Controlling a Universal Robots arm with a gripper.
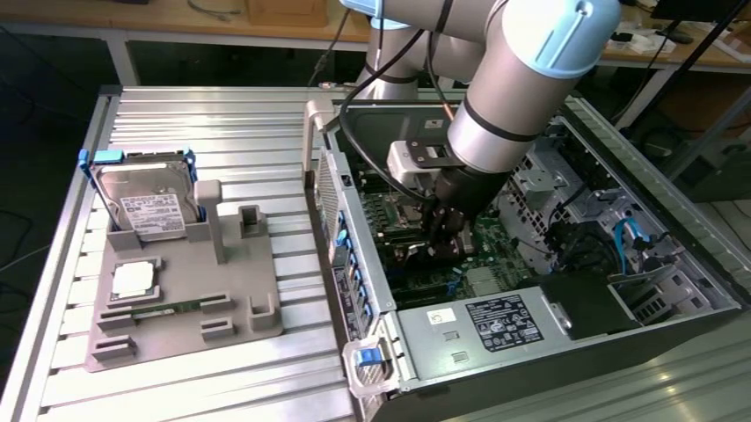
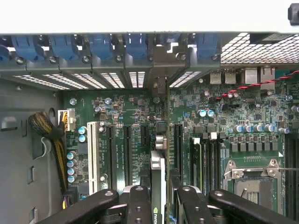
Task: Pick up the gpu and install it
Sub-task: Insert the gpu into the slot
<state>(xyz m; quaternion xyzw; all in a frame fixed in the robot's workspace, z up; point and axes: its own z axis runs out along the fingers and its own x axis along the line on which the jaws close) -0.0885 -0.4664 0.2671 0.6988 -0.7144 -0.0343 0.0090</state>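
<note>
The silvery ribbed aluminium worktop point(image 1: 188, 114) carries an open black and grey computer tower point(image 1: 364, 264) lying on its side along the exterior view's right edge. The grey arm with pale blue joint caps point(image 1: 516, 105) reaches down into it.

In the wrist view, its black fingers point(image 2: 138, 200) pinch the gpu point(image 2: 157, 172), a thin card seen edge-on. The card stands upright over the green motherboard point(image 2: 117, 112), so the install step looks to be in hand. Whether its lower edge has entered a slot is hidden.

Seating it would call for a straight push, with the card's edge true to the slot and its metal end meeting the rear wall opening. The long black expansion slots point(image 2: 127, 154) lie just beside it, and the blue clips point(image 2: 100, 46) crowd that wall.

Well apart, near the worktop's opposite edge, a grey moulded parts tray point(image 1: 176, 332) holds a silver hard drive in a blue frame point(image 1: 147, 207) and a narrow green memory stick point(image 1: 158, 308).
</note>
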